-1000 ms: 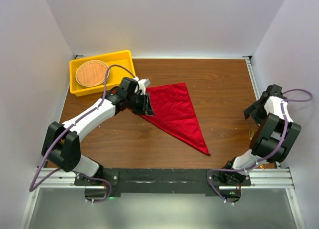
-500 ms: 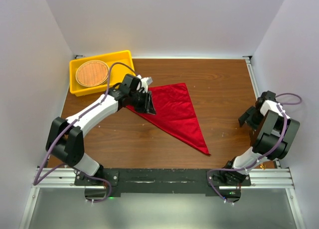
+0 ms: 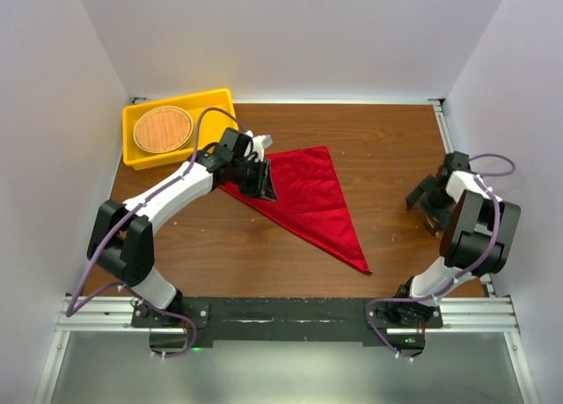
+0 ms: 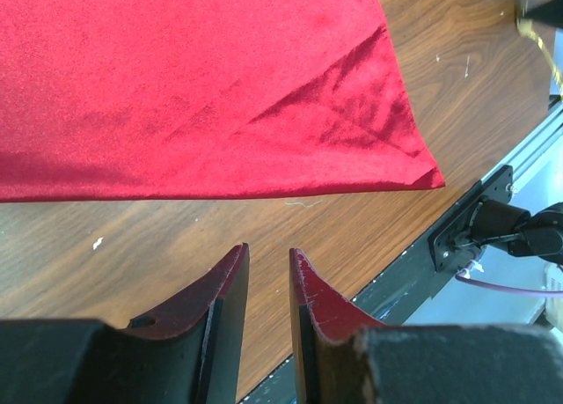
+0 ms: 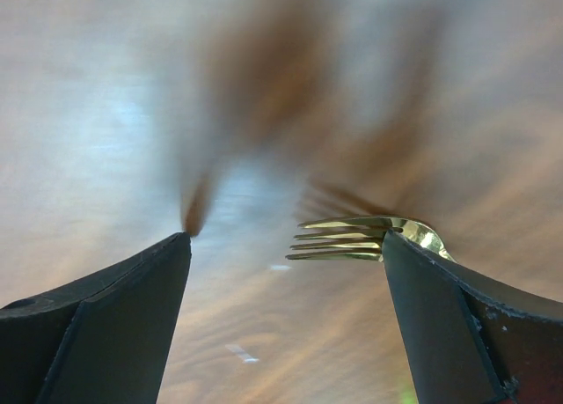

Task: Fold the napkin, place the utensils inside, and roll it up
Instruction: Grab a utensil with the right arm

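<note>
Red soft cloth napkin (image 3: 308,197) lies folded triangular on brown wooden table (image 3: 387,149), left gripper (image 4: 268,256) narrowly parted, empty, just beside its edge (right gripper (image 5: 286,238) gapes wide beside slender gold fork (image 5: 369,235)).

The napkin (image 4: 202,87) is soft red cloth with a velvety sheen; the table (image 3: 387,140) is smooth, grained wood, faintly glossy. The fork (image 5: 391,224) is polished gold-coloured metal, the yellow bin (image 3: 220,110) smooth plastic, the round mat (image 3: 163,128) coarse woven fibre.
</note>
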Robot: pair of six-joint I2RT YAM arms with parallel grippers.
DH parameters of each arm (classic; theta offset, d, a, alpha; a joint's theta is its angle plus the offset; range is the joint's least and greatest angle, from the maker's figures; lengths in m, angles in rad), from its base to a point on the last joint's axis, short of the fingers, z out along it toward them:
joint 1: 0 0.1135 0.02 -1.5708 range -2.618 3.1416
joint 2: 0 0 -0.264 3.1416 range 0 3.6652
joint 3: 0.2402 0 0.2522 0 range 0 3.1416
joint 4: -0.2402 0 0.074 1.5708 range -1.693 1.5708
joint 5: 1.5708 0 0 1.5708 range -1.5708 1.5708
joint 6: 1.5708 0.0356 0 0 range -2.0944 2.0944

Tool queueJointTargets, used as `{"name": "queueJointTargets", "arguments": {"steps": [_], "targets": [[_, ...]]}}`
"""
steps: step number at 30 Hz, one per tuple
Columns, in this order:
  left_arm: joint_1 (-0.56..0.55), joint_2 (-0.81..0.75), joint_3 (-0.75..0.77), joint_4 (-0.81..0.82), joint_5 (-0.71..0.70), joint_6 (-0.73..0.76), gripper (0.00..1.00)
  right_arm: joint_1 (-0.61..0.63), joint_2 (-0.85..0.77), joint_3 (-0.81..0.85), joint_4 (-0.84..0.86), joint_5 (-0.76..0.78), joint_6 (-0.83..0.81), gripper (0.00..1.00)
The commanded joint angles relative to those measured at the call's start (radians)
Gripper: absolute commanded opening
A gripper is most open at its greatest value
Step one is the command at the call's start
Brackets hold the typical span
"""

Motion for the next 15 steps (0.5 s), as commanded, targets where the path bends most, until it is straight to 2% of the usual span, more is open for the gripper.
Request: {"name": "queueJointTargets", "arguments": {"steps": [1,4,7,10,15], "targets": [[0.009,-0.017,0.029,-0.011,-0.007,0.035,0.3,0.101,0.078,0.109,0.09,-0.156,0.14,0.94],[0.022,-0.04,0.012,-0.009,-0.025,0.032,0.3,0.192,0.112,0.198,0.13,-0.249,0.211,0.93],[0.033,-0.05,-0.009,0.0,-0.022,0.023,0.3,0.277,0.133,0.334,0.078,-0.251,0.202,0.94],[0.035,-0.072,-0.043,0.028,-0.022,0.009,0.3,0.275,0.141,0.402,0.002,-0.271,0.176,0.95],[0.035,-0.087,-0.087,0.074,-0.013,-0.018,0.3,0.269,0.171,0.479,-0.101,-0.165,0.045,0.96]]}}
